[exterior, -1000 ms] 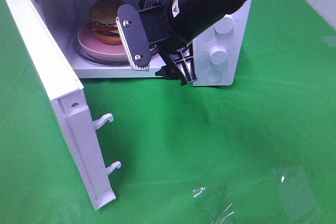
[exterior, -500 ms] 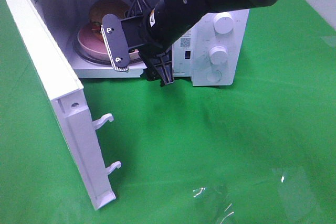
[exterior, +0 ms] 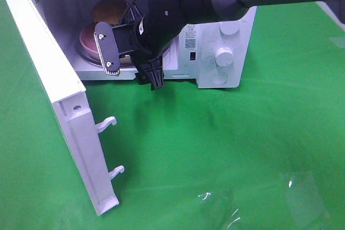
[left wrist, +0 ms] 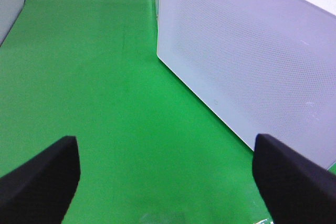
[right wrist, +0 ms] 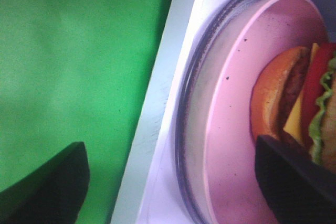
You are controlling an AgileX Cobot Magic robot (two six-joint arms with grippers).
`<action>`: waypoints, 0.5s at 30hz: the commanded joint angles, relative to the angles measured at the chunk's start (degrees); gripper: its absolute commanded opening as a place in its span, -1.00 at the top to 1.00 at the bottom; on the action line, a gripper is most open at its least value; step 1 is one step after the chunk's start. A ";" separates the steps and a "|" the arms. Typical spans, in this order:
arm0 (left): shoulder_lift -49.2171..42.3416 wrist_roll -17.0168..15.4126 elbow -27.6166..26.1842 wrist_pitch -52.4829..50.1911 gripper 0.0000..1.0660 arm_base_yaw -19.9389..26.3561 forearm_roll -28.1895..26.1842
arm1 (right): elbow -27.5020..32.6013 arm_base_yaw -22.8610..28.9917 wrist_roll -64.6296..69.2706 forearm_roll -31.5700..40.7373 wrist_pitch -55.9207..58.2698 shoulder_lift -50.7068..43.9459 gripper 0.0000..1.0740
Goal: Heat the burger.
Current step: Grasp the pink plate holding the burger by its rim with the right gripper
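Right now your right claw [exterior: 130,64] hangs at the mouth of the microwave [exterior: 226,76], its jaws spread wide with nothing between them. From overhead, one flat pad [exterior: 106,52] faces you and the other finger points down at the cloth [exterior: 215,149]. The burger [exterior: 110,8] sits inside the oven, at about 11 o'clock from that claw, on a pink plate [exterior: 88,39] that rests on the glass turntable [right wrist: 191,103]. From overhead you see only the top of the bun, because the arm and its pad cover the lower layers and much of the plate. The right wrist view shows the burger [right wrist: 294,98] clearly, with bun, patty, cheese, tomato and lettuce, standing apart from both fingertips. The door [exterior: 54,90] stands open, swung out towards 7 o'clock, with its two hooks [exterior: 108,123] facing the middle of the cloth. Two knobs [exterior: 223,56] sit on the panel at 3 o'clock from the claw. Your left claw [left wrist: 165,177] is out of the overhead view. Its own camera shows it open and empty above the cloth, near the microwave's perforated outer wall [left wrist: 247,61] without touching it. A shiny crinkled patch [exterior: 232,208] lies on the cloth at 5 o'clock.
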 commanded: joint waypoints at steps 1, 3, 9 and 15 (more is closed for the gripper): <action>-1.03 0.00 0.29 -0.34 -0.54 -0.06 0.11 | -2.98 -0.23 0.40 0.23 0.97 2.29 -0.52; -1.03 0.00 0.29 -0.34 -0.54 -0.06 0.11 | -4.35 -0.63 0.40 0.29 1.43 3.50 -0.51; -1.03 0.00 0.29 -0.34 -0.54 -0.06 0.11 | -7.45 -0.80 0.52 0.29 2.06 5.73 -0.50; -1.03 -0.29 0.29 -0.34 -0.54 -0.06 0.46 | -11.86 -0.80 0.52 1.20 3.38 9.05 -0.48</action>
